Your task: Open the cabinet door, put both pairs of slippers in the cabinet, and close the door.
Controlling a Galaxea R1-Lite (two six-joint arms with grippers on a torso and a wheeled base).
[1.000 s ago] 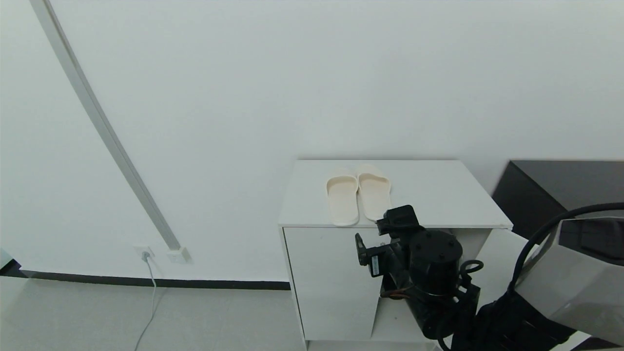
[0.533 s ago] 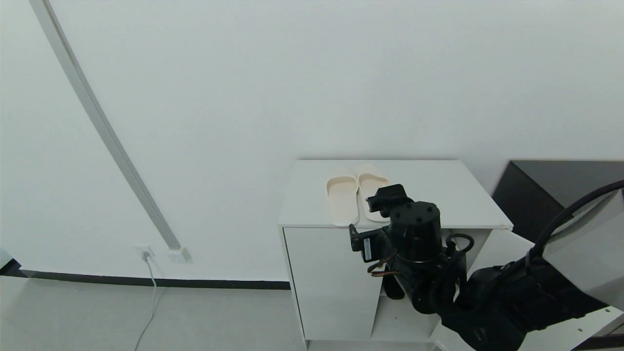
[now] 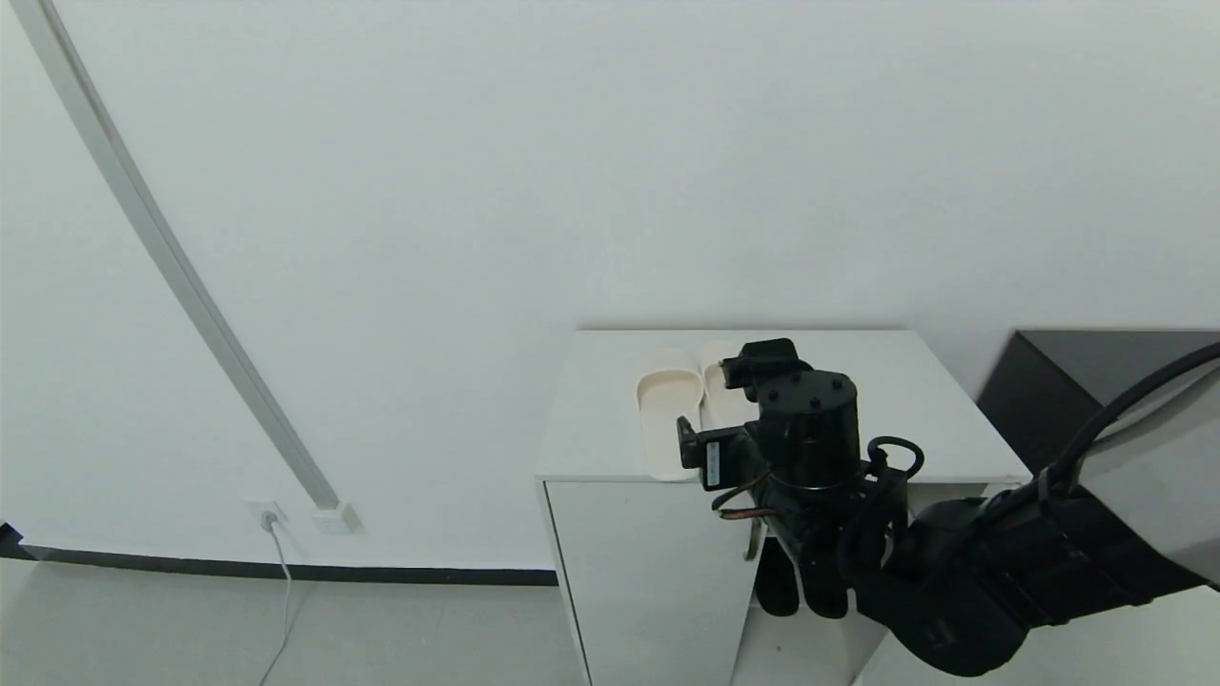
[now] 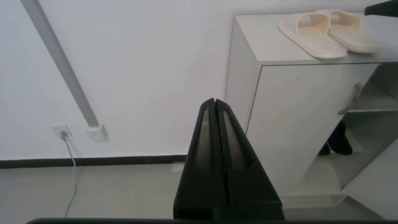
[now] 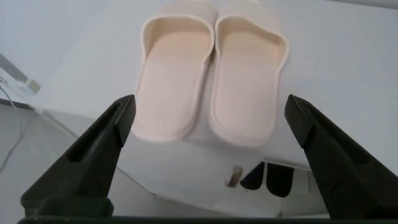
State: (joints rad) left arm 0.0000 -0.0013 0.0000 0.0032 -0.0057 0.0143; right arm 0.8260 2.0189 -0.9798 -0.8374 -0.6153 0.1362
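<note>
A cream pair of slippers [image 3: 670,412] lies side by side on top of the white cabinet [image 3: 905,400], near its front edge. My right gripper [image 5: 210,106] hovers just above and in front of that pair [image 5: 211,87], open, one finger on each side and nothing between them. In the head view the right arm's wrist [image 3: 810,429] covers part of the right-hand slipper. A black pair of slippers [image 3: 801,581] stands inside the cabinet behind its open right door [image 4: 339,140]. The left door [image 4: 298,112] is closed. My left gripper [image 4: 214,106] is shut and empty, low and left of the cabinet.
A wall socket with a plugged cable [image 3: 272,522] and a slanted cable duct [image 3: 172,257] are on the wall to the left. A dark piece of furniture [image 3: 1096,362] stands right of the cabinet. Open floor [image 3: 191,629] lies to the left.
My right arm has risen from in front of the cabinet opening to the top's front edge, over the cream slippers. The head view has shifted a little.
</note>
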